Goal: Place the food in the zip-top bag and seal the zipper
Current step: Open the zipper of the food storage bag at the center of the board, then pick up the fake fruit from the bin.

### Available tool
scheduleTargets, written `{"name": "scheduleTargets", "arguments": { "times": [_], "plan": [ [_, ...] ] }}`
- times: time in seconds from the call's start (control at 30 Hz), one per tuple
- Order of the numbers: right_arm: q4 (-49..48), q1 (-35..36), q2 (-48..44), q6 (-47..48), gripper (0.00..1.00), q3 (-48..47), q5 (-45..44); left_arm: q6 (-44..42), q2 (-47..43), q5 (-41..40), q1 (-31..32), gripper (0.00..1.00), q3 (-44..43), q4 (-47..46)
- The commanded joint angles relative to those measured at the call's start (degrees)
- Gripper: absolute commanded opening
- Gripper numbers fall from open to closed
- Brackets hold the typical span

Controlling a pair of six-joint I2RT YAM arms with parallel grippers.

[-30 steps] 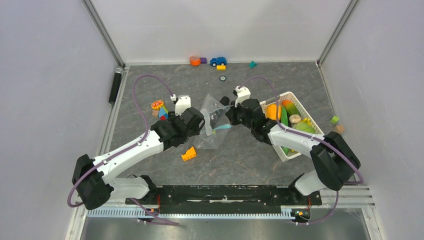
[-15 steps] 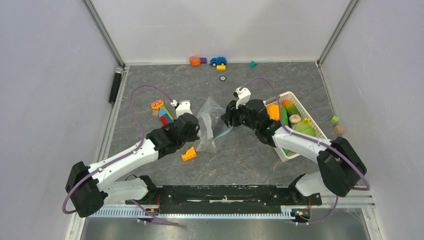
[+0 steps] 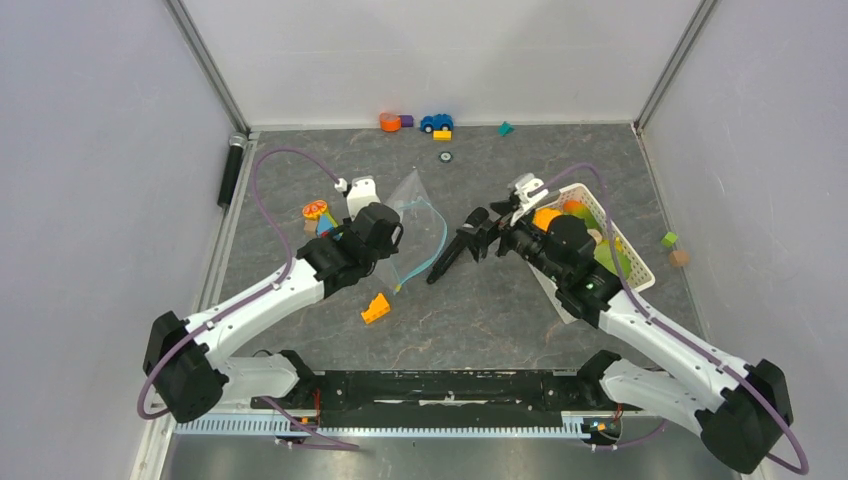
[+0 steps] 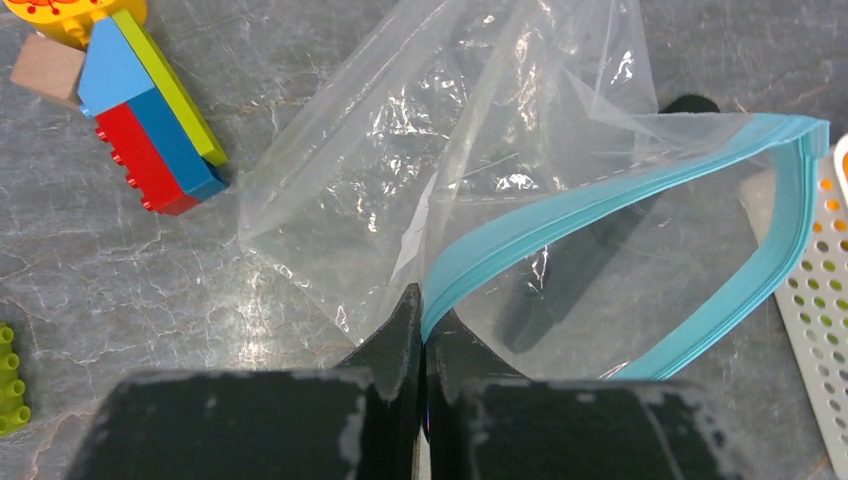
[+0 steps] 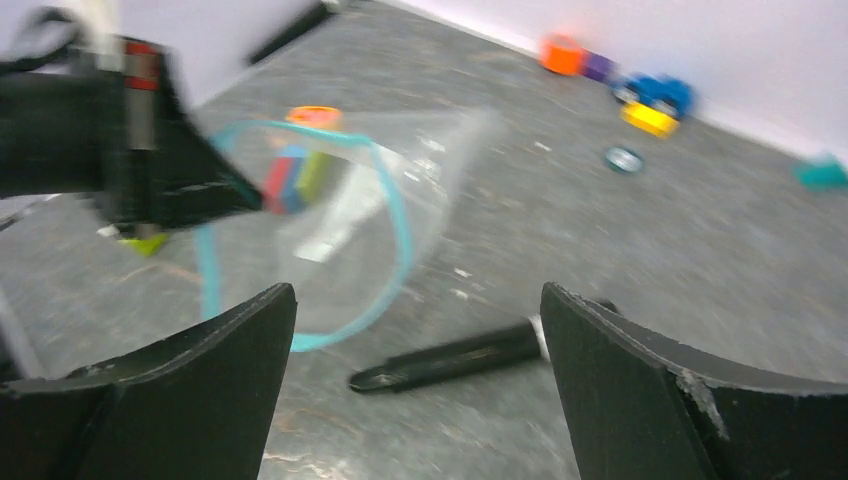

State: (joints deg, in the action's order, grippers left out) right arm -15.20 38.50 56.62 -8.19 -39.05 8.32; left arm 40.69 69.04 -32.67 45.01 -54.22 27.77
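Moved: right gripper (image 5: 415, 295) had released the zip-top bag (image 4: 400, 190) and drawn back.
Bag: left of the white basket (image 3: 635, 255), mouth gaping.
Zipper (image 4: 600, 205): near end pinched in the closed left gripper (image 4: 420, 325).
Right gripper: wide open, empty.
Food (image 3: 547, 217): in that basket.

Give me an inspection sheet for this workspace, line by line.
Surface: grey marbled table, no spills seen.
Job's things: bag empty, zipper unsealed, mouth gaping; food in the basket.
Clutter: orange wedge, brick stack, toy car and small blocks by the back wall.
Grippers: left gripper shut on the zipper; right gripper open, holding nothing.
Cables: purple cables loop off both arms, no snag seen.
Surroundings: plain grey walls; two black microphones seen, one by the left wall, one between bag and basket.
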Motion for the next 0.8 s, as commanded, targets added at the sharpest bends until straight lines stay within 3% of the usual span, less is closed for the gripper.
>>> {"name": "scheduleTargets", "arguments": {
  "times": [0.0,0.1,0.37,0.57,0.77],
  "plan": [
    [13.8,-1.3,-3.8,-3.4,0.98,1.2,-28.8,-0.1,1.9,-2.9,-2.2,0.02,-4.7,0.5],
    [20.9,-4.0,-3.8,-6.9,0.98,1.3,-40.2,-1.1,3.0,-2.5,-3.3,0.02,-6.7,0.3],
    [25.2,-13.7,1.4,-11.6,0.96,2.3,-39.3,-3.2,5.7,1.3,-4.4,0.02,-8.6,-0.9],
    [25.5,-16.7,4.5,-12.6,0.76,4.0,-36.0,-3.5,5.1,2.3,-4.5,0.02,-7.4,-1.6],
    [24.1,-16.9,4.9,-12.6,0.48,6.6,-36.3,-3.7,4.4,2.7,-4.6,0.02,-6.0,-2.5]
  ]
}}
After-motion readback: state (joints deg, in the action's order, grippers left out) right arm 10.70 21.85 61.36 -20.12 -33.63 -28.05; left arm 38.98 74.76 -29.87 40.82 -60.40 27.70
